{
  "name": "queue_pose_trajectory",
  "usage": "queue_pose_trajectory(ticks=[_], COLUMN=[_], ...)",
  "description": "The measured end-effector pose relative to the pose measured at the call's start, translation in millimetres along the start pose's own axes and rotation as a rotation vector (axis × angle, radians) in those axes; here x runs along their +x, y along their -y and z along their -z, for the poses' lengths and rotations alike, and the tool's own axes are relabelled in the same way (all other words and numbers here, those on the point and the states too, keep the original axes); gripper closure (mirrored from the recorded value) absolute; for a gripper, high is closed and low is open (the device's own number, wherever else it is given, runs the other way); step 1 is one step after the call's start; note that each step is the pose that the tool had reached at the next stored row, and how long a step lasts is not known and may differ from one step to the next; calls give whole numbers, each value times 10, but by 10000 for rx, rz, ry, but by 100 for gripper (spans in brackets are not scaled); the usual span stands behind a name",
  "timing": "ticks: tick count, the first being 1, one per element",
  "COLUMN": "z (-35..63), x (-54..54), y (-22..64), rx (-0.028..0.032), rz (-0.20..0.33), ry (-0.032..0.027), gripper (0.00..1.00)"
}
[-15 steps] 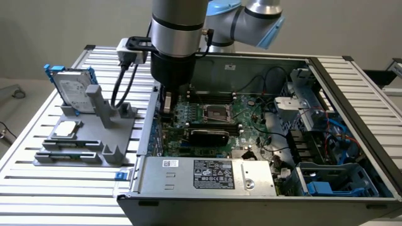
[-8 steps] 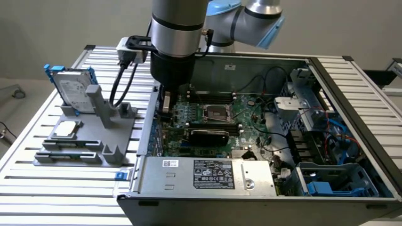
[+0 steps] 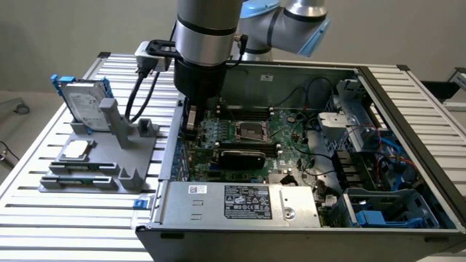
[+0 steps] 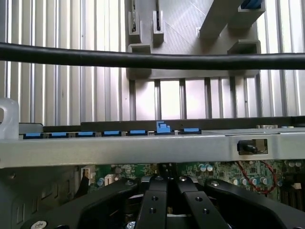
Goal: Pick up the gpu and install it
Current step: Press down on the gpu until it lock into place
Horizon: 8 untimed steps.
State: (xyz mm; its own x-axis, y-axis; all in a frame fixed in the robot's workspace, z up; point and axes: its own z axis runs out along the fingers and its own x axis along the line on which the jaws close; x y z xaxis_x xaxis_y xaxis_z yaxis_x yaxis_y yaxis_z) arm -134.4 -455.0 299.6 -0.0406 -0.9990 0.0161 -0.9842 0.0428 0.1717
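Observation:
The gpu (image 3: pixel 244 158) shows as a black rounded shroud with a silver upper edge. It sits on the green motherboard (image 3: pixel 291 144) just in front of the processor socket, inside the open computer case (image 3: pixel 306 76). My gripper (image 3: pixel 191 124) hangs low inside the case, close to the wall on the exterior view's left, and is apart from the gpu. In the wrist view the black fingers (image 4: pixel 153 206) lie pressed close together with nothing visible between them, and the gripper (image 4: pixel 167 183) points at the board just inside the case wall (image 4: pixel 143 148).
A grey parts stand (image 3: pixel 109 158) on the slatted table holds a silver hard drive in a blue frame (image 3: pixel 84 106) and a small square chip (image 3: pixel 78 148). A black cable (image 4: pixel 152 59) crosses the wrist view. The power supply (image 3: pixel 240 204) fills the case's near side, and cables and blue drive bays (image 3: pixel 386 210) crowd the exterior view's right.

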Motion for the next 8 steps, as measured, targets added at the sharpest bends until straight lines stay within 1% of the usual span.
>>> queue_pose_trajectory(ticks=[2, 3, 8], z=[0, 0, -6], x=[0, -1, -1], y=[-1, -1, 1], rx=[-47, -57, -66], rz=[-49, -68, -94], ry=[7, 11, 16], gripper=[89, 89, 89])
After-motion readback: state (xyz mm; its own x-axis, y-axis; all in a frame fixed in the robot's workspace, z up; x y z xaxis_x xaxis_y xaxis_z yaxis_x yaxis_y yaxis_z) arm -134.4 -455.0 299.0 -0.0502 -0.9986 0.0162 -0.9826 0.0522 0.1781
